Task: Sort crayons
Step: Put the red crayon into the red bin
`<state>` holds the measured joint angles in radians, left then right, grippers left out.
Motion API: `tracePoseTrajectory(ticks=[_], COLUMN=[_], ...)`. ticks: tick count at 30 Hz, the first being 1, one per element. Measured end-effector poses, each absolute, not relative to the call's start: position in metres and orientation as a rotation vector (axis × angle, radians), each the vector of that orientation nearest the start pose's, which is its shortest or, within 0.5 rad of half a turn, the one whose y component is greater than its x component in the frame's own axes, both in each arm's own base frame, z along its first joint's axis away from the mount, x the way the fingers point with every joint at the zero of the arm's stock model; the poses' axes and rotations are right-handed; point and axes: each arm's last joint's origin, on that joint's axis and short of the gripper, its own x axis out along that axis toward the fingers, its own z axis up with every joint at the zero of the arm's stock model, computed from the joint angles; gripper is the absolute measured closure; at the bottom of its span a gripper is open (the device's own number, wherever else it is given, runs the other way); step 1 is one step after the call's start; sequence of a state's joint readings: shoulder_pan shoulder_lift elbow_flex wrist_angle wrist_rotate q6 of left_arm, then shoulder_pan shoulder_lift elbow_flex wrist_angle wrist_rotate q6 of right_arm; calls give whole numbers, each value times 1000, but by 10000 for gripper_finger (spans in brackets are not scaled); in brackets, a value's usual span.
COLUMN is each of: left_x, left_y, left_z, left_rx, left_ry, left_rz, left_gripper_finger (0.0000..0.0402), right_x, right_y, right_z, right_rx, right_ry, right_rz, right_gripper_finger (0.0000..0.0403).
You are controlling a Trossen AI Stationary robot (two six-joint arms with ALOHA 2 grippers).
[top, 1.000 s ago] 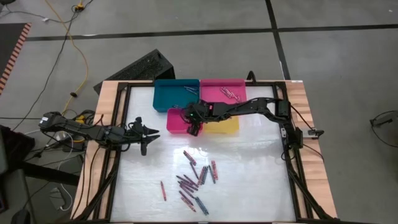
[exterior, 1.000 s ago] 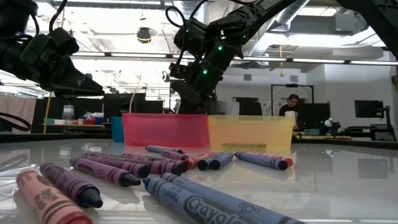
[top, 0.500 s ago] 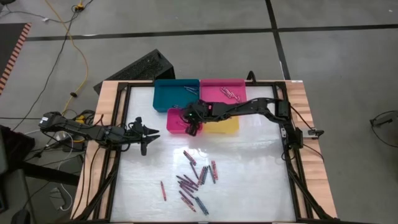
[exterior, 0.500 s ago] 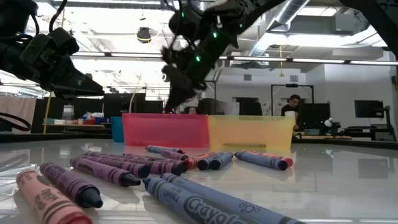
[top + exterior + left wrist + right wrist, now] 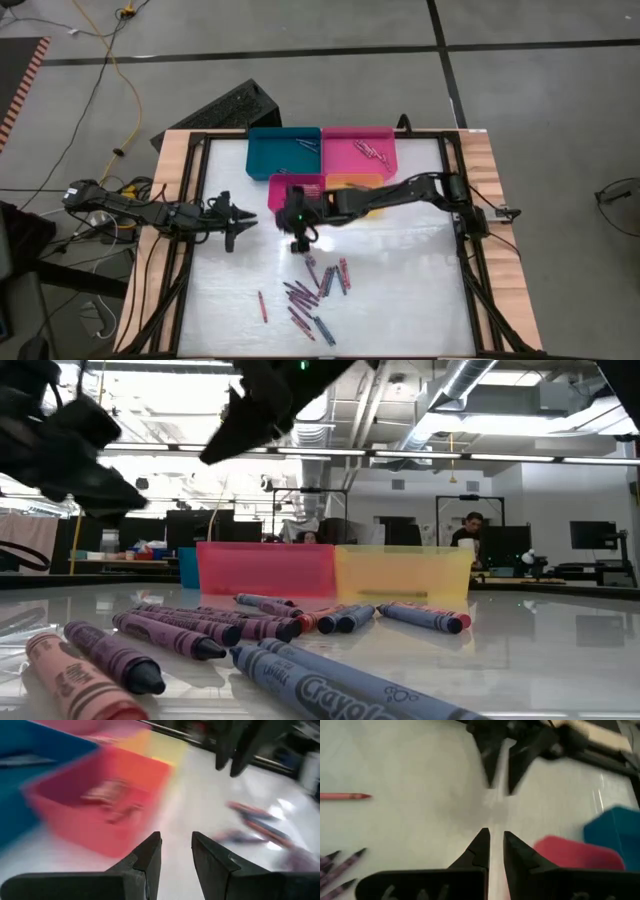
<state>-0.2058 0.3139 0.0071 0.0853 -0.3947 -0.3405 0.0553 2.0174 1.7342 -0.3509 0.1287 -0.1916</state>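
Glossy white tabletop lies bare around the left gripper (image 5: 232, 222), whose fingers stand slightly parted on nothing. Right gripper (image 5: 301, 240) hovers just off the red tray (image 5: 280, 196), jaws a narrow slit, empty. Waxy paper-wrapped crayons (image 5: 312, 288) lie scattered nearer the front edge. Tray contents are hard to make out.

left gripper (image 5: 232, 222) parted, right gripper (image 5: 300, 240) narrowly parted

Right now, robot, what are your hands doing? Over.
Right hand empty, open a crack, above the table near the red tray. Left hand open, waiting at left. Crayons piled ahead. Nothing in the way.
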Motion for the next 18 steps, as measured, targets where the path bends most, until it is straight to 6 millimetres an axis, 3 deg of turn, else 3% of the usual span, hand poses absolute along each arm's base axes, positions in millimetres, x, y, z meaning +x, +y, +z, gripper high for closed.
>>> tracePoseTrajectory(ticks=[7, 13, 18], left_x=[112, 110, 112], left_y=[-29, -39, -49], left_z=[152, 164, 166], left_rx=[-262, -190, -78], left_ry=[253, 201, 155], left_rz=[-287, -375, -422], left_gripper_finger=[303, 303, 303], right_x=[460, 454, 452], right_y=[62, 78, 80], right_z=[289, 308, 316], right_rx=[-352, -399, -406], right_ry=[619, 647, 665], right_rz=[84, 47, 41], right_gripper_finger=[354, 354, 354])
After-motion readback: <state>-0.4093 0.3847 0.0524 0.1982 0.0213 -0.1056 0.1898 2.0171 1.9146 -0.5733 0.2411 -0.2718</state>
